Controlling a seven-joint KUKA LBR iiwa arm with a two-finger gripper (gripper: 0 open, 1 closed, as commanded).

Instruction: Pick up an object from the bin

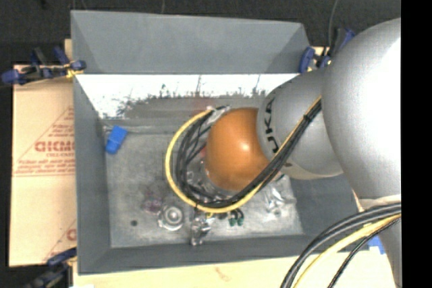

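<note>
Step judged in hand: reach into bin (pixel 91 179), lower centre. Gripper masked by orange cover (pixel 233 148); state cannot be told. Nearest: silver cap (pixel 171 216), green piece (pixel 235 217), metal clutter (pixel 198 231). Blue block (pixel 116 139) well apart, upper left. Next: secure a grasp, then lift straight up.

Grey metal bin (pixel 189 44), small things loose on its floor.
A blue block (pixel 116 139) lies by the left wall, apart from the rest; near the front wall lie a round silvery cap (pixel 171 216), a small dark green piece (pixel 235 217) and a crumpled clear scrap (pixel 275 199).
</note>
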